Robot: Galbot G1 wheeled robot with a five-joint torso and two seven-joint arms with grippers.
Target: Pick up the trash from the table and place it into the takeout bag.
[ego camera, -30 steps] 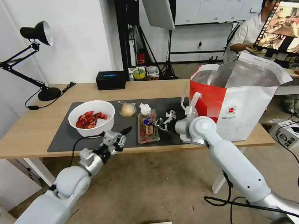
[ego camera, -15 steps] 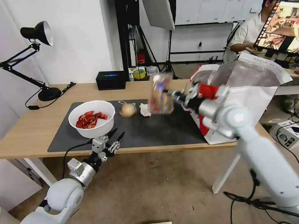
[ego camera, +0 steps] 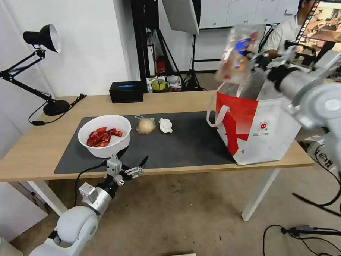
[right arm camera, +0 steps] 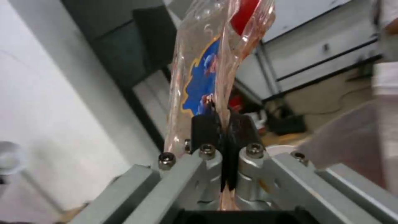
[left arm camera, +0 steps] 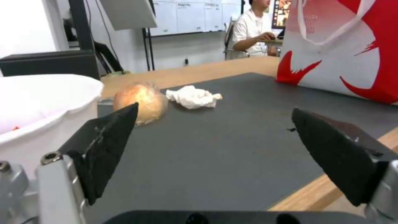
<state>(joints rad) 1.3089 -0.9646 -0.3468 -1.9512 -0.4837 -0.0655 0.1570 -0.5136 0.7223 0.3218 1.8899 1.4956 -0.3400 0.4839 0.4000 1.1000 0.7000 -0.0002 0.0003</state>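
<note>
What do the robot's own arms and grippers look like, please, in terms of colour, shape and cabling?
Both arms are smooth, rounded white shells with silver-grey metal wrist sections. The left gripper has pointed black fingers on grey bolted brackets, with a black cable looping from its wrist. The right gripper has black pads on silver brackets with hex bolts.

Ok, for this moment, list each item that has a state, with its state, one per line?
Soft clear plastic bag with blue print: held in the air above the takeout bag.
Right gripper: shut on the printed bag's edge.
Left gripper: open, empty, at the table's near edge.
White and red takeout bag: open, upright.
White round bowl: upright, holding red shells.
White tissue: crumpled.
Small clear bag: knotted.
</note>
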